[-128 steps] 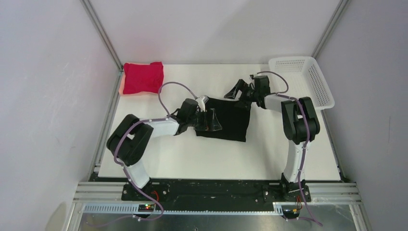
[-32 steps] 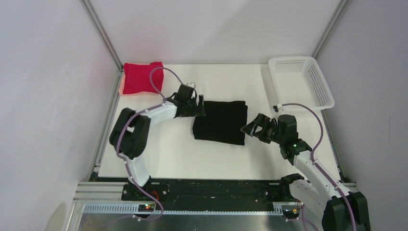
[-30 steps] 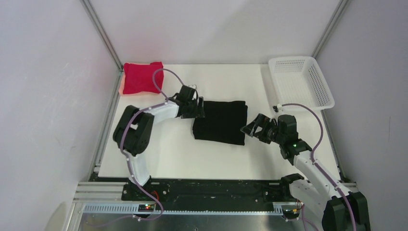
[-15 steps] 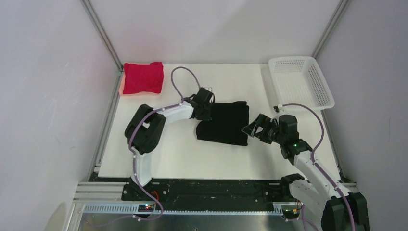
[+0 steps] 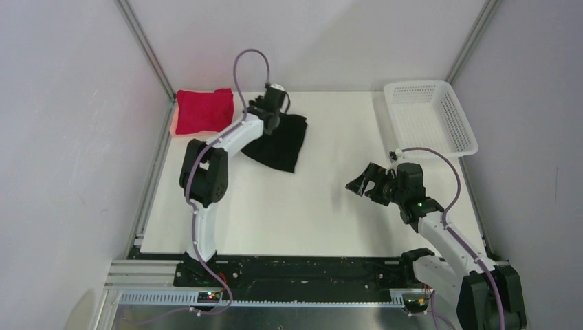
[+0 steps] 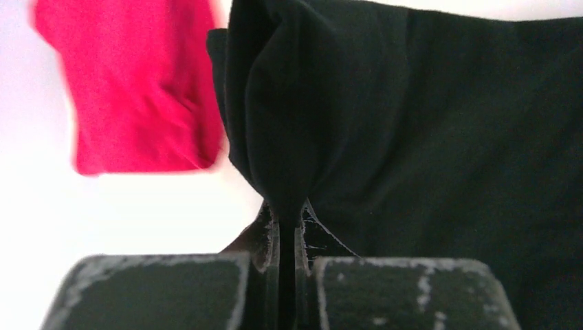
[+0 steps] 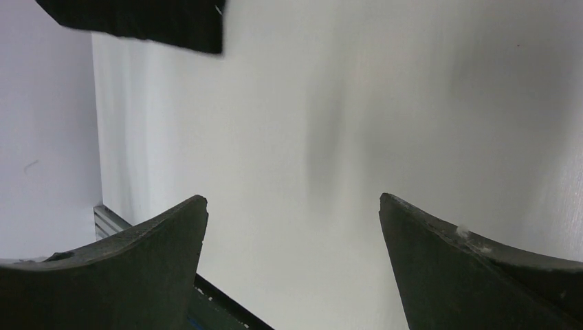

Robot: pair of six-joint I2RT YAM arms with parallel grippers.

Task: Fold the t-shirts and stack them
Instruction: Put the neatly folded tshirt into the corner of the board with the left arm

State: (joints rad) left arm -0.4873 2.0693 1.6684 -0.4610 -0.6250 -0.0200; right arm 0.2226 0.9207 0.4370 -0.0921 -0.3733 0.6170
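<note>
Red t-shirt [image 5: 204, 111] lies folded in the far left corner of the bench [image 5: 309, 213], presumably as the base of the stack. Just to its right, the left gripper [image 6: 286, 227] has its fingers pressed together on a bunched fold of the black t-shirt [image 5: 282, 143] and holds it partly lifted near the far edge, likely to carry it onto the red one. Right gripper [image 7: 292, 206] hovers with fingers spread wide and empty over the bare matte-white middle right, seemingly out of the way, with a white mesh basket [image 5: 459, 117] at the far right corner and plain pale walls [image 5: 69, 137] around the cell.
</note>
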